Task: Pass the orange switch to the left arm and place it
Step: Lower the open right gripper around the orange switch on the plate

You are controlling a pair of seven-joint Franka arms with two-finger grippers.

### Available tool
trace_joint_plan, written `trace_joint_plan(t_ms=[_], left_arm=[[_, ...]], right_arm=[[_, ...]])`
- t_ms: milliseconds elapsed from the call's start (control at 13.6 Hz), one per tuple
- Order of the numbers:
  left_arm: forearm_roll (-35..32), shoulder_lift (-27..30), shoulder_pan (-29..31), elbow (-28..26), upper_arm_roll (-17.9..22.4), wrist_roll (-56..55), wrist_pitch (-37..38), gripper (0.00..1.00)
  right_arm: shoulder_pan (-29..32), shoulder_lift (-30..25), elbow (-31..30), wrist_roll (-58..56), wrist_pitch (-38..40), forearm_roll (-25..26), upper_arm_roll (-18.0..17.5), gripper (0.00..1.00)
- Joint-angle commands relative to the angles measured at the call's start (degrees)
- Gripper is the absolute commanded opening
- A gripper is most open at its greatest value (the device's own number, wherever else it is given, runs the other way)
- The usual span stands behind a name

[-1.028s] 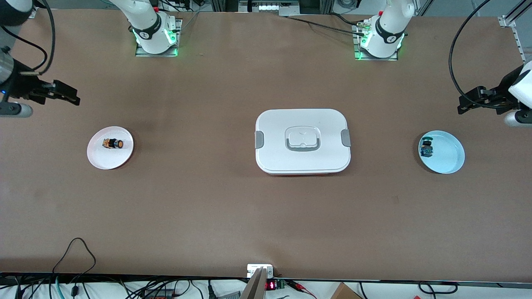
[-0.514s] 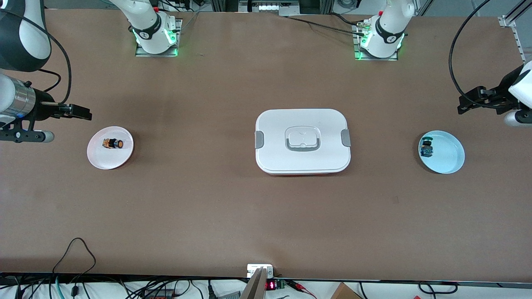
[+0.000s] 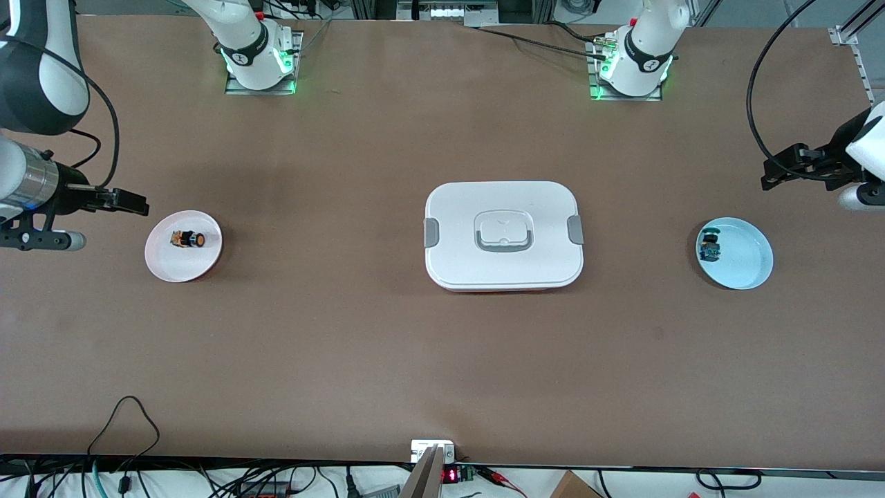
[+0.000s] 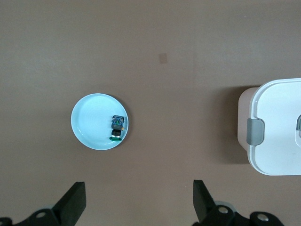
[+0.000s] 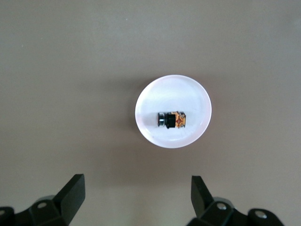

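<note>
Front view: brown table (image 3: pixel 359 360), white box (image 3: pixel 503 235) at centre, lid clipped on. Orange switch (image 3: pixel 189 240) lying on side in small white plate (image 3: pixel 166 266) toward right arm's end of table. Blue-green switch (image 3: pixel 709 247) in pale blue plate (image 3: pixel 747 266) toward left arm's end. Right gripper (image 3: pixel 128 201) up in air just beside white plate, fingers spread wide, holding nothing. Left gripper (image 3: pixel 778 173) waiting above table near blue plate, fingers spread, holding nothing.
</note>
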State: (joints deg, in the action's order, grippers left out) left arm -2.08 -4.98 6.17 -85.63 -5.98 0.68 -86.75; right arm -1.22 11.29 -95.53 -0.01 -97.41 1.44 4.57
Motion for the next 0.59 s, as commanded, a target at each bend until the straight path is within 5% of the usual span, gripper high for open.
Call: trace_joint_plan(t_ms=[0,514], left_arm=[[-0.03,0.85,0.42,-0.33,-0.35,1.08,0.00,1.00],[-0.03,0.85,0.42,-0.33,-0.35,1.08,0.00,1.00]], right_arm=[[0.69,2.94,0.78,-1.66,-3.39,0.58,-0.36,1.00],[0.60,9.09,0.09,-3.23,-12.00,1.11,-0.27,1.00]])
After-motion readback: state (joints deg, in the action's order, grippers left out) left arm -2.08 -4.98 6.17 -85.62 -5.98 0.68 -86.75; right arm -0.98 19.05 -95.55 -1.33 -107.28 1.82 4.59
